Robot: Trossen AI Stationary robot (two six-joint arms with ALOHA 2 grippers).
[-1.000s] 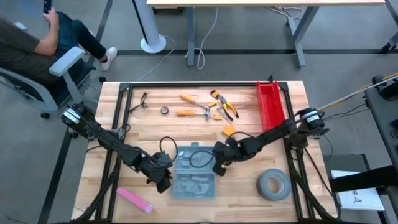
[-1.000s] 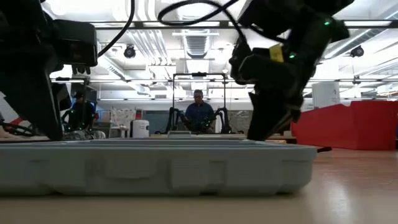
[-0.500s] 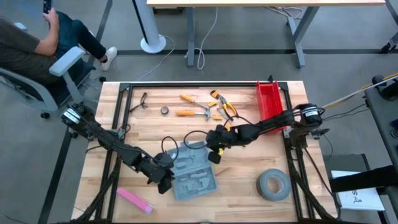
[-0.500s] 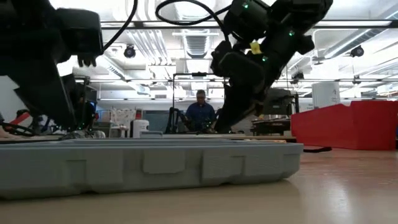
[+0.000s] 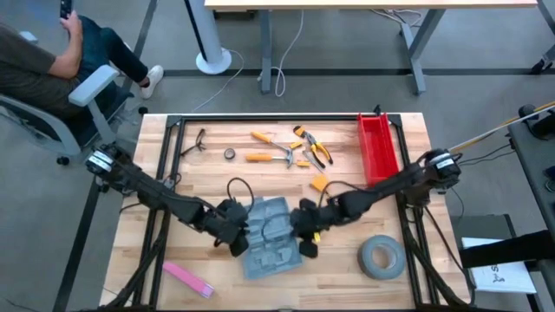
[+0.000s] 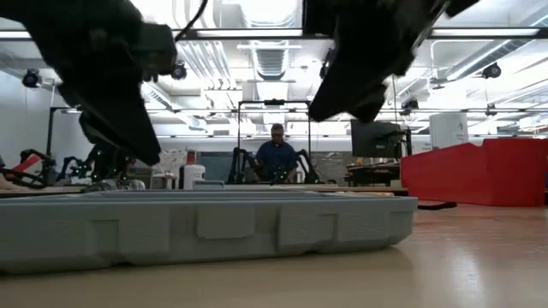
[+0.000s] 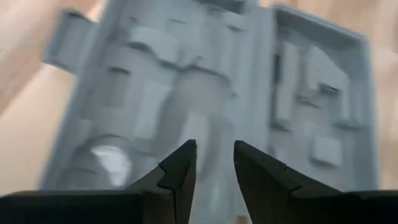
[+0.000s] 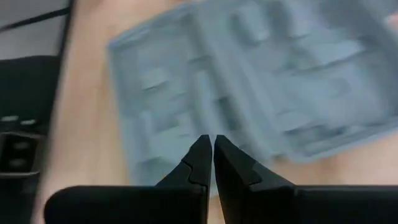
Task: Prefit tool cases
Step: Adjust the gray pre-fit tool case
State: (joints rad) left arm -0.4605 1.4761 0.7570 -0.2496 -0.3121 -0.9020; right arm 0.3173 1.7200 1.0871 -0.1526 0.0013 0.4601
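left hand (image 5: 236,243) part-open, right hand (image 5: 305,247) closed – arms converging

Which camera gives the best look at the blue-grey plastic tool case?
The high view: it shows the whole blue-grey plastic tool case lying open on the wooden table. The low view shows only its side wall; both wrist views show its moulded recesses close up but blurred.

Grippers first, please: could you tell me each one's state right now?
Left gripper: open, empty, at the tool case.
Right gripper: shut, empty.
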